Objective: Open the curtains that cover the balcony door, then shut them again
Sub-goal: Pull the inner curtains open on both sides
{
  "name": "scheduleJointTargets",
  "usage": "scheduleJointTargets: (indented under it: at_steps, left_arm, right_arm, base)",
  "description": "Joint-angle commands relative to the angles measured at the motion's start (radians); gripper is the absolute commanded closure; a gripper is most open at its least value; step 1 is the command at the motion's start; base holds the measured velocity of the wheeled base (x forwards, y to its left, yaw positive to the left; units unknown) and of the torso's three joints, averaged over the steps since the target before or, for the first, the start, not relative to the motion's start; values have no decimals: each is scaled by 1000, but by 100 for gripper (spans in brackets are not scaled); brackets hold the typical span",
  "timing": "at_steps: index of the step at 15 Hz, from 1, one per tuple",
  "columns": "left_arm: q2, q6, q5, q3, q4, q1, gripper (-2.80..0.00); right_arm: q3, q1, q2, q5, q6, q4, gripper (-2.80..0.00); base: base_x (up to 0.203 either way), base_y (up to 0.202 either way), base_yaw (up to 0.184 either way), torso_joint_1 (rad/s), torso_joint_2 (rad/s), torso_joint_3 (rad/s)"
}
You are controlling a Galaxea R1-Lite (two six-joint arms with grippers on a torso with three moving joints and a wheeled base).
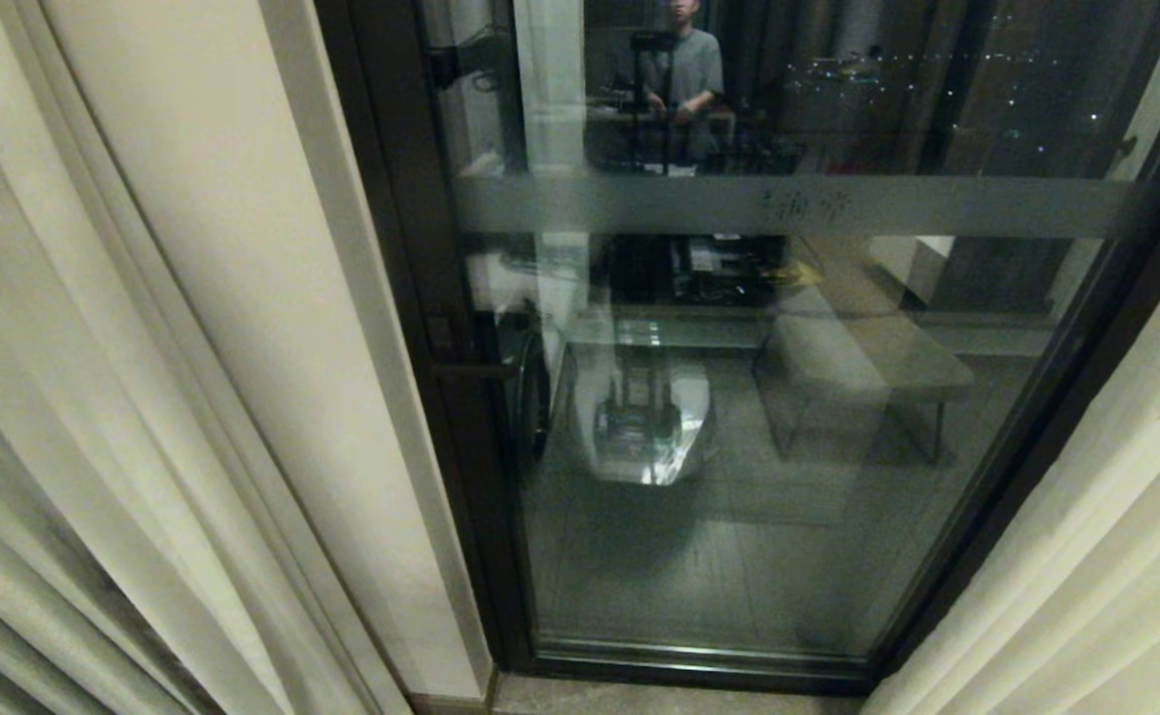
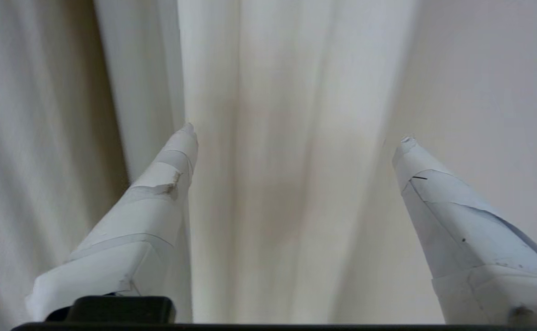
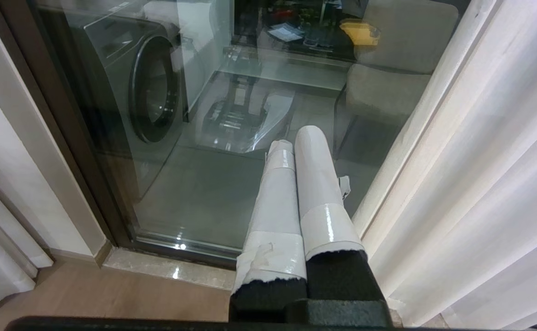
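L gripper [image 2: 296, 138]: taped white fingers [image 2: 158, 202] spread wide, nothing between them, fabric just ahead; can't tell if tips touch it. It faces the curtains [image 2: 273, 161]: cream cloth, soft vertical folds, thick woven look. R gripper [image 3: 296, 142]: taped fingers pressed together, empty, held level in front of the glass, idle.

Progress, judged: curtains stand parted to both sides in head view, glass fully bared, so opening looks done. Closing is left; L fingers w/ wide gap look set for a grab, no hold yet.

Door: dark frame, smooth reflective glass, frosted band across. Washer [image 3: 153, 92] behind the glass, round porthole. Person [image 1: 681, 70] reflected.
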Motion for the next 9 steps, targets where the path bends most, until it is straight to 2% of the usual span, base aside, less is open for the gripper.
scheduleJointTargets:
  at_steps: [1, 4, 9]
  left_arm:
    - [-174, -2, 1, 169, -4, 3, -280]
    - [-236, -1, 1, 263, -7, 3, -280]
    - [-243, -1, -1, 278, -7, 3, -280]
  right_arm:
    - [0, 0, 2, 1, -1, 0, 0]
    - [0, 0, 2, 1, -1, 0, 0]
    - [0, 0, 2, 1, -1, 0, 0]
  base:
    - [0, 0, 0, 0, 0, 0]
    - [0, 0, 0, 0, 0, 0]
    - [0, 0, 0, 0, 0, 0]
